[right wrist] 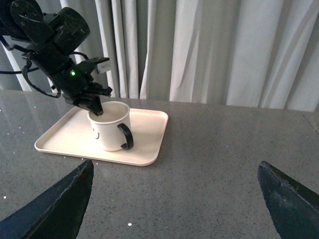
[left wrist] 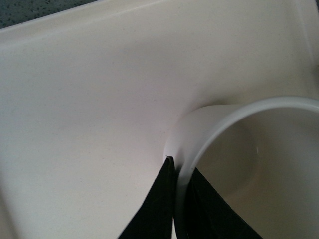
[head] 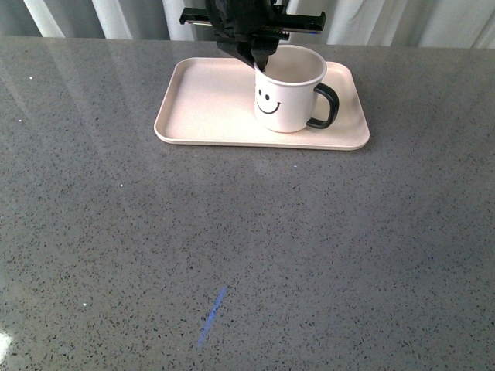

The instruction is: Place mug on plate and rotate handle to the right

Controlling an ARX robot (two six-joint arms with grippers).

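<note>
Over on the right half of the plate (head: 209,100), the mug (head: 288,89) is standing upright, smiley facing the front camera and the handle (head: 325,107) sticking out to the right. Left gripper (head: 261,63) is above it with its jaws clamped on the mug's rim at the back-left, one finger inside and one outside, pretty clear up close in the left wrist view. Right gripper (right wrist: 174,167) is well apart from the plate over the grey speckled surface (head: 232,255), jaws spread wide, nothing between them.
</note>
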